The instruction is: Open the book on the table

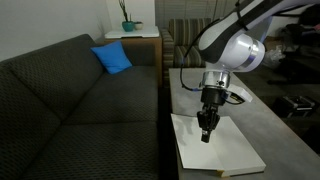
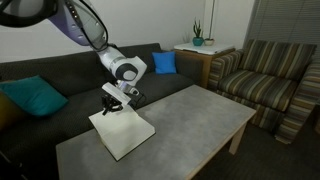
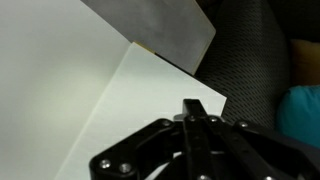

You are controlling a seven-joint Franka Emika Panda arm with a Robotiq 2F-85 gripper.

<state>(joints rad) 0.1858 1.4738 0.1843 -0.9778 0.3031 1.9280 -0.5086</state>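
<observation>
The book (image 1: 218,148) lies white pages up on the table (image 1: 275,115), at the edge beside the sofa (image 1: 80,110), with its long side running along that edge. It sits straight below my pincer (image 1: 205,133), which hangs over the end of the page farthest from the camera in an exterior view. My fingers (image 3: 200,135) are pressed together, with nothing visible between them. The book looks open, so I judge the next move is straight up.

sofa (image 2: 75,75) crowds the book (image 2: 122,135); table (image 2: 190,122) beyond lies open.
</observation>
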